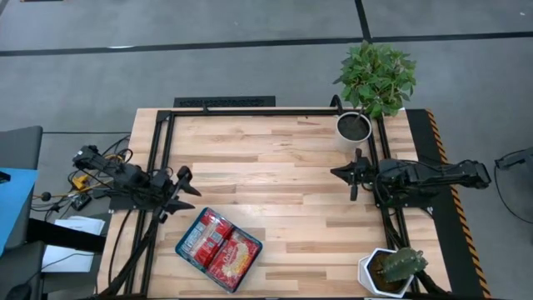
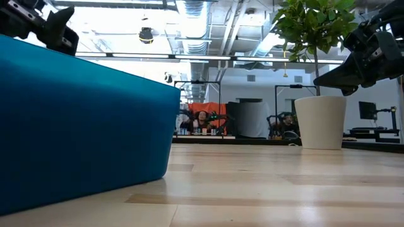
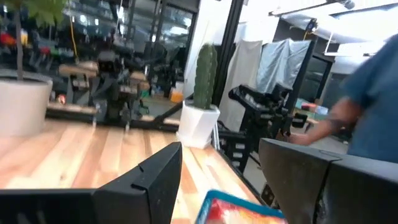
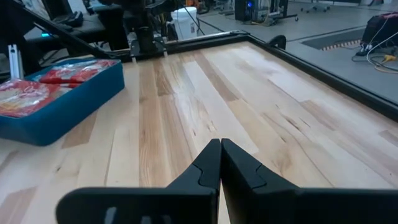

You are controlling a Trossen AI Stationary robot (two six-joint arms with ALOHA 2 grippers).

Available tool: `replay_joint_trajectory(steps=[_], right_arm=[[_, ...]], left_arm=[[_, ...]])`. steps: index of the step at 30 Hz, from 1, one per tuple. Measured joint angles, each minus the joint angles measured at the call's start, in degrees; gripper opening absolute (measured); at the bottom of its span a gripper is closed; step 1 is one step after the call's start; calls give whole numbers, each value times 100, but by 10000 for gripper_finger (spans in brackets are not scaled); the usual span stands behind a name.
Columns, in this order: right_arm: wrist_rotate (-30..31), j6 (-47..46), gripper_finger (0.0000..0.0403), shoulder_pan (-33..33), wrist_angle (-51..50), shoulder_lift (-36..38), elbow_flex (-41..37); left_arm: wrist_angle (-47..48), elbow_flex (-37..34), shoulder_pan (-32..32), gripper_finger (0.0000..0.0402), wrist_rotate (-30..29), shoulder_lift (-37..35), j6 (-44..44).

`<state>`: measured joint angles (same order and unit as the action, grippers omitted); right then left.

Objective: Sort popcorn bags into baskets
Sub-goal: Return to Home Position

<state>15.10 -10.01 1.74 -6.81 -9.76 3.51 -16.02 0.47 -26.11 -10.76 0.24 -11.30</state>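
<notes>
- Well, the teal-blue tray (image 1: 180,247) sits on the near-left part of the wooden table (image 1: 283,158), turned at an angle to the table's edges.
- The red popcorn bags (image 1: 221,248) all lie inside that tray, flat and overlapping; I cannot count them from here.
- No red packet shows on the bare boards around the tray.
- The left gripper (image 1: 188,183) hangs at the left side of the table, just beyond the tray's far-left side and clear of it, with nothing in it.
- Its two dark fingers (image 3: 155,174) stand wide apart, a broad gap between them, with one corner of the tray showing low in that gap.
- The right gripper (image 1: 335,172) is over the right side of the table, well apart from the tray and pointing left towards it.
- Its jaws are pressed together tip to tip, with nothing between them.
- A leafy plant (image 1: 376,73) in a white pot stands at the far-right corner.
- A cactus (image 1: 401,263) in a white pot stands at the near-right corner.
- Past the table on the cactus side, a person in a blue sleeve (image 3: 373,93) leans over some equipment.
</notes>
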Motion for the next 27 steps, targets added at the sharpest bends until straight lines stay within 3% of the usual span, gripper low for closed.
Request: replay_joint_trajectory(steps=[11,27], right_arm=[[0,-1,37,0,0,0,-2],[-3,-3,37,0,-2,2,-4]], left_arm=[[1333,8,2,205,5,14,-503],[1499,63,2,205,35,60,-504]])
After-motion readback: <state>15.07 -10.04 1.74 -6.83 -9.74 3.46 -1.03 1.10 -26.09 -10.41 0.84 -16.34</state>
